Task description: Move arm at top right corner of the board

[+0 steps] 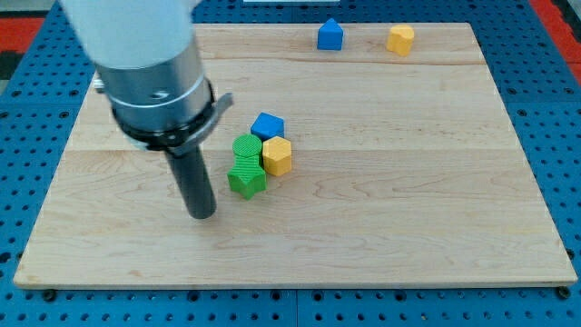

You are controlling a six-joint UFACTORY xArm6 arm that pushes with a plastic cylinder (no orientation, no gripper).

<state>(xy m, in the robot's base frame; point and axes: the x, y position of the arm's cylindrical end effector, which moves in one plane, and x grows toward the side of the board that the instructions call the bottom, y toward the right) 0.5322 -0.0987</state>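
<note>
1. Nearest the view's bottom lies the front edge of the wooden surface [300, 263], a pale board resting on a blue pegboard [18, 109].
2. My tip [201, 216] touches the surface in the lower left-centre of the frame, at the end of a straight dark rod hanging from the grey and white arm [150, 73] that fills the upper left.
3. There is no gripper on this arm; the rod ends plainly and has hold of nothing.
4. Just to the view's right of my tip, near but apart, sits the green star-shaped block [246, 179].
5. Touching it from behind is the green rounded block [246, 148], and beside that the yellow hexagonal block [276, 156].
6. The blue cube [268, 125] sits just behind those, completing a tight cluster near the frame's centre.
7. Far off, near the view's top edge, the blue house-shaped block [329, 35] and the yellow block [400, 40] stand a little apart.
8. The top right corner [463, 32] of the surface lies well away from my tip.
</note>
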